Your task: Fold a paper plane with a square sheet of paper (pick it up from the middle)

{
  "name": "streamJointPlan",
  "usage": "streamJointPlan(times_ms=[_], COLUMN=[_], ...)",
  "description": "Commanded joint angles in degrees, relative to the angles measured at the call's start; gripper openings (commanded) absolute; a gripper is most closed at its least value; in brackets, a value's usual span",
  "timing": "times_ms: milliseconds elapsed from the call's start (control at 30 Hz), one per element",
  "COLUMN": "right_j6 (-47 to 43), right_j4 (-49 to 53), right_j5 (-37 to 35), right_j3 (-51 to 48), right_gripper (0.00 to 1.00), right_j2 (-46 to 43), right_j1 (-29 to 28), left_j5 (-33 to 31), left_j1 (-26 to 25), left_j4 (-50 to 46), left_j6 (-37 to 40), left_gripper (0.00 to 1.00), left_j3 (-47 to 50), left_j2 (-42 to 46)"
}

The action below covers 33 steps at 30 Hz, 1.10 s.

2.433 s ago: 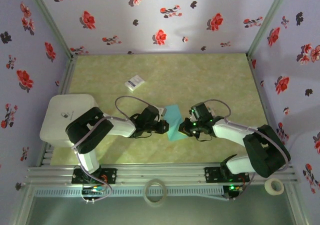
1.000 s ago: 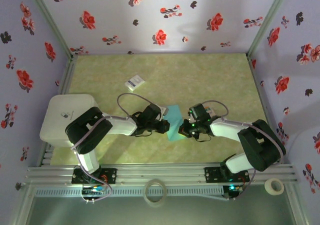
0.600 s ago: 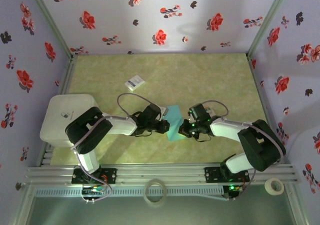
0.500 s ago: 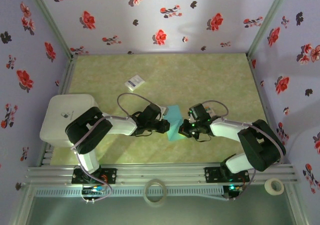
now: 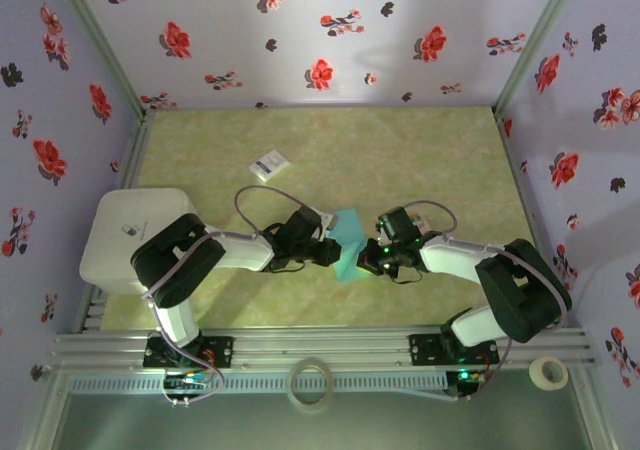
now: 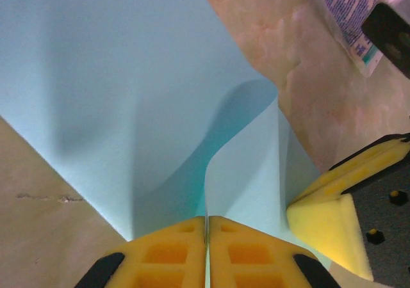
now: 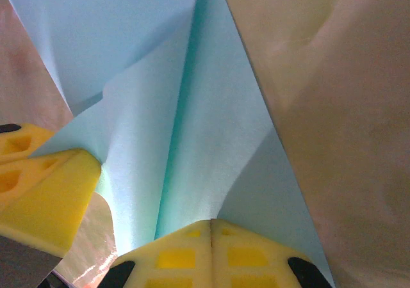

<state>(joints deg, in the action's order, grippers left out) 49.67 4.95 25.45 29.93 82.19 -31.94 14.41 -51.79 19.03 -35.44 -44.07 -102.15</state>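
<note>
Here the left gripper (image 6: 206, 235) has its two yellow pads pressed flat together, with a fold of the thin teal square sheet of paper (image 6: 128, 77) running up out of the seam between them, so it is clamped on the paper. The right gripper (image 7: 211, 235) is closed in the same way on the opposite side, a raised teal ridge running to the left of its fingertips. Each wrist view also catches a yellow finger of the other gripper just beside its own, so the two grips are close together on the same part of the sheet.

From above, both grippers meet near the middle of the bench (image 5: 420, 150), with the sheet lying between and partly under them. Its far corner points away from the arm bases. The paper bulges upward between the grips and lies flat farther out (the wrist views show a soft curve there, not a sharp crease).

I judge this to be an early step: the sheet is pinched up from its middle to form the lengthwise centre fold, and no dart shape exists yet. The next move would call for bringing the two halves together evenly and pressing the ridge into a clean line, without tearing or skewing the thin paper.

Well apart on the bench lie a small white printed card (image 5: 269, 164) and, at the left edge, a white rounded box (image 5: 125, 232).
</note>
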Motion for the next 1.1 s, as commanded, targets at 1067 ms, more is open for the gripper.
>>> streamJointPlan(times_ms=[1067], right_j6=[6.77], right_j4=[-12.31], right_j5=[6.77], right_j3=[1.96], right_gripper=[0.02], right_j2=[-0.38], right_j1=[-0.65], left_j5=[0.71], left_j1=[0.46], left_j4=[-0.05], left_j6=[-0.64], left_gripper=[0.07], left_j3=[1.01], left_j2=[-2.79])
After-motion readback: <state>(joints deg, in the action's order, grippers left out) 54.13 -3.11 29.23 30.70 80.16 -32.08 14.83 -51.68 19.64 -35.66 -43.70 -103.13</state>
